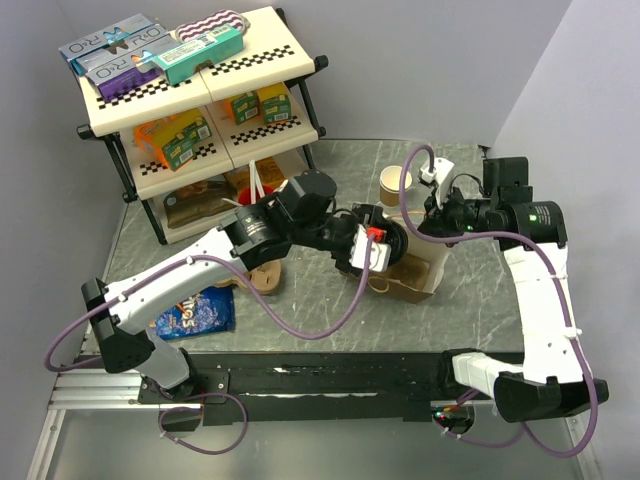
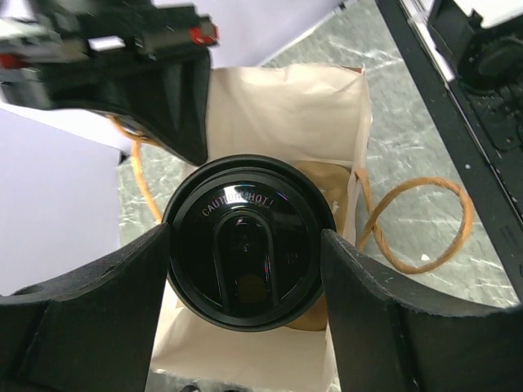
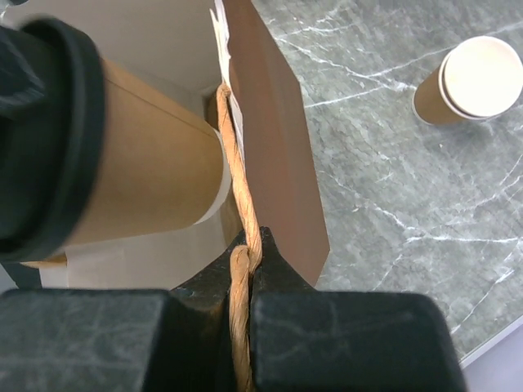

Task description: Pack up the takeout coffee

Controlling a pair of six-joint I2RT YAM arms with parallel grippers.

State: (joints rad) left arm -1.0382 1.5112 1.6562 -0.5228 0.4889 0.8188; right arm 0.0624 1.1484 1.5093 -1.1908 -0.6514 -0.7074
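**Coffee cup gripped right at the bag mouth**

Left gripper is clamped on the takeout coffee, with 1 finger on each side of the black lid. The cup sits at the open mouth of the paper bag, with the white lining behind it. Can't tell how deep it actually is.

Right gripper is pinched tight on 1 twine handle at the bag's rim, and the strand runs straight up between the jaws. The other handle loop sticks out above the marble table.

Further out, a lidless tan cup stands on the far side of the bag. The shelf rack is far left, and a blue snack bag lies near left.
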